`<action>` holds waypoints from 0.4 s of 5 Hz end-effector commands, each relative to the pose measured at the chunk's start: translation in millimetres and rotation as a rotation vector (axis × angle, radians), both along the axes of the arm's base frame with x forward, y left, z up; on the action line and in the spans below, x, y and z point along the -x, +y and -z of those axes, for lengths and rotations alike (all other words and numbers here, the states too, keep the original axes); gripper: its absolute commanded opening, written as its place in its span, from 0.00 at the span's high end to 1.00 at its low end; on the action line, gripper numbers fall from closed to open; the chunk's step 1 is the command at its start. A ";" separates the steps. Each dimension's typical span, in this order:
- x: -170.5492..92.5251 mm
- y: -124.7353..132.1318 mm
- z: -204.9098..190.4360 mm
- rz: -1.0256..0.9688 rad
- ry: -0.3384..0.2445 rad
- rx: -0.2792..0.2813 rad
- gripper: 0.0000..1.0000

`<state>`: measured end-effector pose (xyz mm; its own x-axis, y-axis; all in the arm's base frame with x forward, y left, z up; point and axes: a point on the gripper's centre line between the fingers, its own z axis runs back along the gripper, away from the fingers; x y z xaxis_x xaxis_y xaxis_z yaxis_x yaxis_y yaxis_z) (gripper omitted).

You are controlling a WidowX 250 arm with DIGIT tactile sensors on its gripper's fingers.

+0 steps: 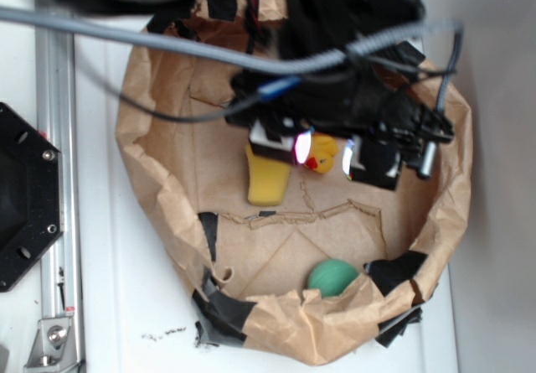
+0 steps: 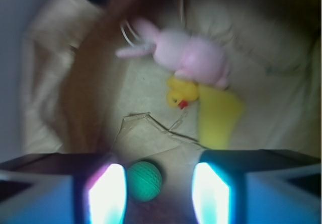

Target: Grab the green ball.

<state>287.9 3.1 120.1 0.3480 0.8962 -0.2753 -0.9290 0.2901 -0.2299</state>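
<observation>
Exterior view shows the gripper [image 1: 325, 151] hovering above a yellow duck [image 1: 322, 152] inside a crumpled paper bin [image 1: 151, 121], fingers spread apart and empty. The green ball [image 1: 332, 277] rests well apart, against the bin's near wall. Wrist view frames the ball between the glowing fingertips [image 2: 107, 194], probably to line up a grab.

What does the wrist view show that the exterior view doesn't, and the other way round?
Only the wrist view shows a pink plush toy above the duck. Only the exterior view shows the whole paper bag rim with its black tape and the arm overhead. Both show the green ball, the yellow duck, the yellow sponge and the open gripper.
</observation>
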 end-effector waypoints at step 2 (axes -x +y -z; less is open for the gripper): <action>11.7 -72.6 64.6 0.020 0.148 0.111 0.00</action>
<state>289.5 -59.7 46.0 0.2883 0.8563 -0.4285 -0.9567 0.2764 -0.0914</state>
